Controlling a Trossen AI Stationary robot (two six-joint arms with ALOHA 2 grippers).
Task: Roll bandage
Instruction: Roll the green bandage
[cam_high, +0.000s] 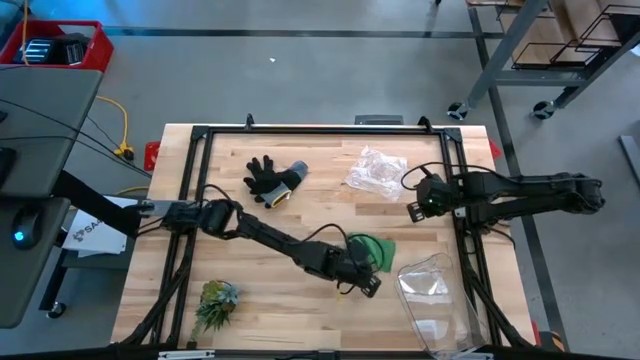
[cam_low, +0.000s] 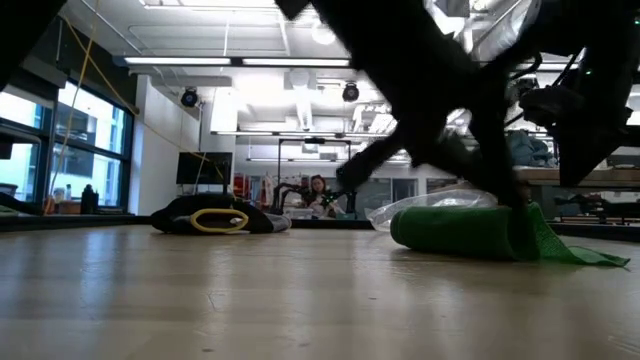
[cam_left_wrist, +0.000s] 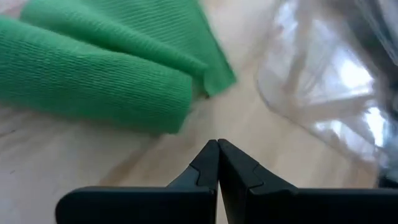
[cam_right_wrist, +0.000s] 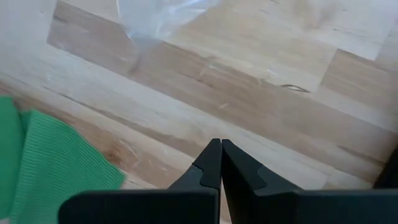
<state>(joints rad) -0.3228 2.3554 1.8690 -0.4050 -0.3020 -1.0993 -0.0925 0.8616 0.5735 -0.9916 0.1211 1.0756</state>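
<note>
The green bandage (cam_high: 377, 247) lies on the wooden table right of centre. One end is wound into a thick roll (cam_left_wrist: 93, 84) and its loose tail (cam_left_wrist: 158, 28) lies flat beside the roll. In the low view the roll (cam_low: 450, 228) rests on its side on the table. My left gripper (cam_high: 370, 287) is shut and hovers just on the near side of the bandage; in its wrist view the fingertips (cam_left_wrist: 217, 144) stand clear of the roll. My right gripper (cam_high: 413, 212) is shut, raised on the far right side of the bandage (cam_right_wrist: 50, 171), and holds nothing.
A black-and-grey glove (cam_high: 270, 180) lies at the far centre and a crumpled clear bag (cam_high: 375, 170) to its right. A clear plastic container (cam_high: 435, 300) stands near the front right, close to my left gripper. A green plant tuft (cam_high: 215, 302) sits front left.
</note>
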